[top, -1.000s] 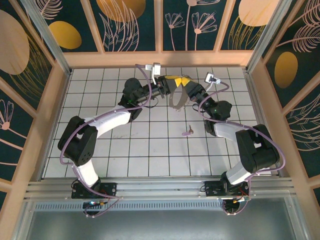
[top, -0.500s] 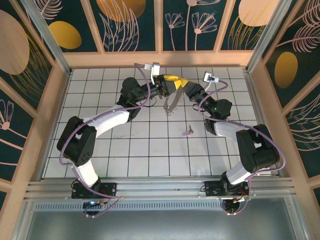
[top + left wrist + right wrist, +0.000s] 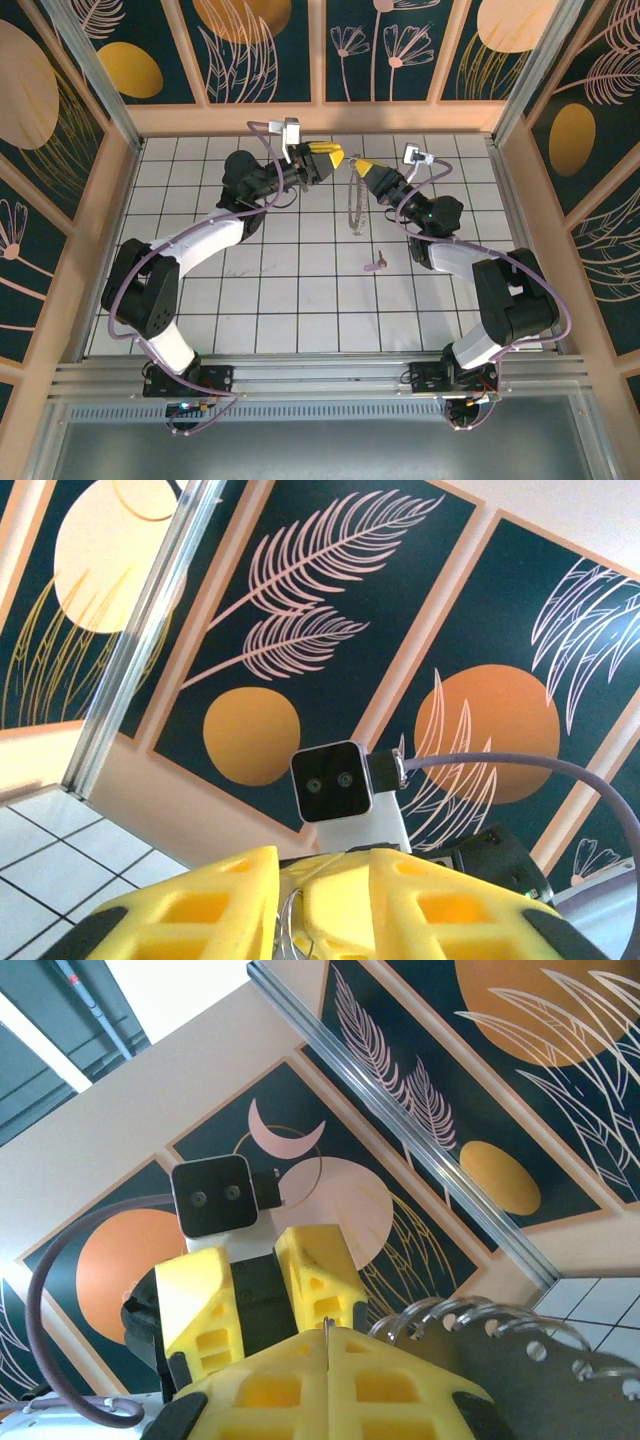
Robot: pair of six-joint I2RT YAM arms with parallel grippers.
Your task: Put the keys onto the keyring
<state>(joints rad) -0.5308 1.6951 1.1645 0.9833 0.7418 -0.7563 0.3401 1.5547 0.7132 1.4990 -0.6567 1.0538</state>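
Left tool [image 3: 337, 155] backed off leftward, fingers apart. Right tool [image 3: 359, 166] stays clamped on keyring [image 3: 354, 205], now hanging straight. Key [image 3: 376, 264] unmoved on desk [image 3: 250, 300].

I see a white tiled tabletop [image 3: 300, 300] with a dark grout grid. Dark teal wall panels [image 3: 260, 40] at 9, 12 and 3 o'clock: pale leaf prints, orange discs, light wood frames. Aluminium rail [image 3: 320, 375] at 6 o'clock. Lighting even.
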